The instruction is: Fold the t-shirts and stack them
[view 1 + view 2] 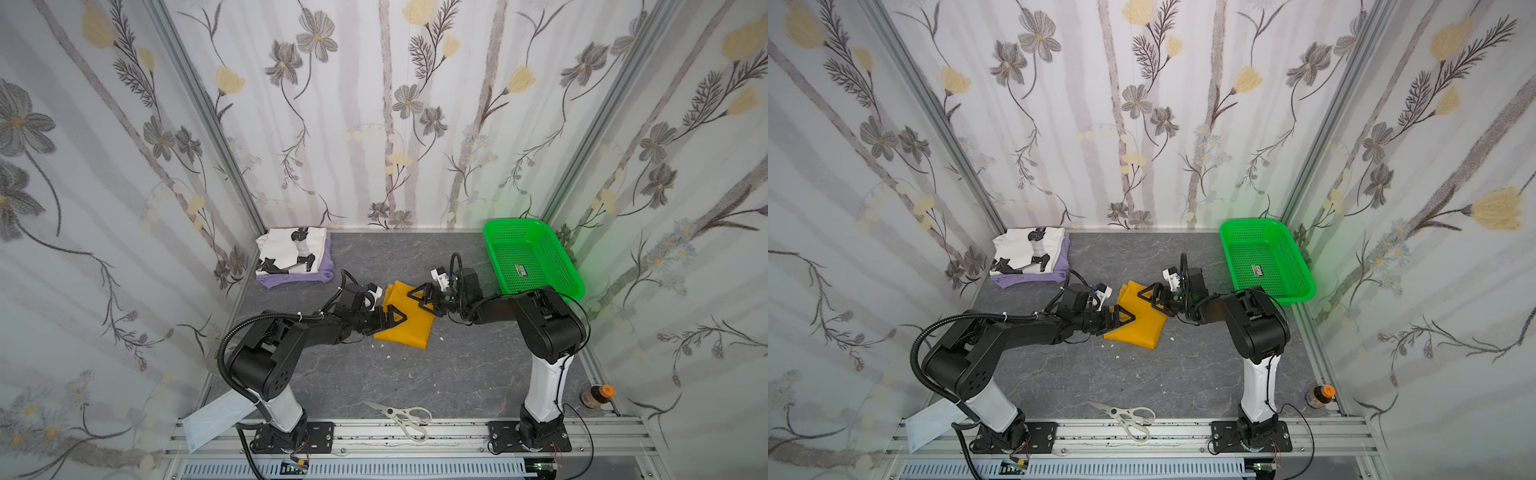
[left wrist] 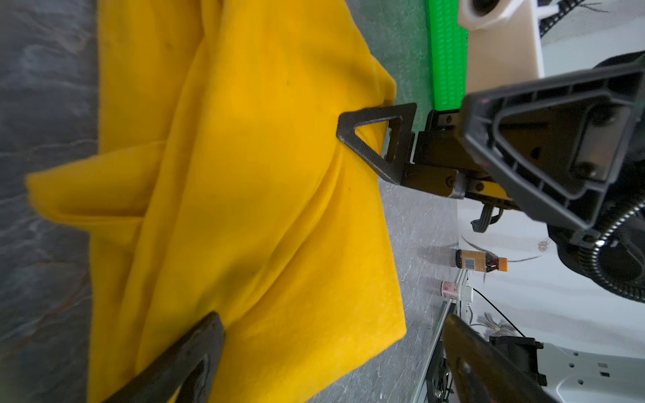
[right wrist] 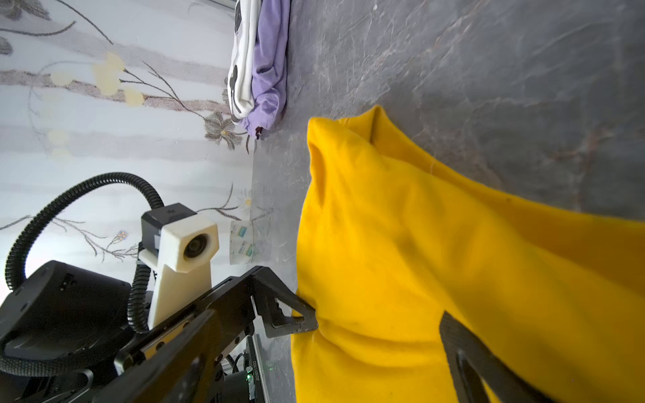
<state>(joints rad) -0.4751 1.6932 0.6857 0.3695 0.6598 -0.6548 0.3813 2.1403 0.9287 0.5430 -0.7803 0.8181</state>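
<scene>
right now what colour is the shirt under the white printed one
Pale lavender shirt, clearest in the right wrist view.

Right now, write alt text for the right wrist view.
A loosely folded mustard-yellow t-shirt lies on the grey table, the open left hand at its edge. Beyond it, the white printed t-shirt is stacked on the lavender t-shirt.

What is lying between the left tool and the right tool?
The yellow shirt; both top views show it spanning the gap from left tool to right tool.

Left pincer (image 1: 390, 321), right pincer (image 1: 420, 302) (both agape)
</scene>
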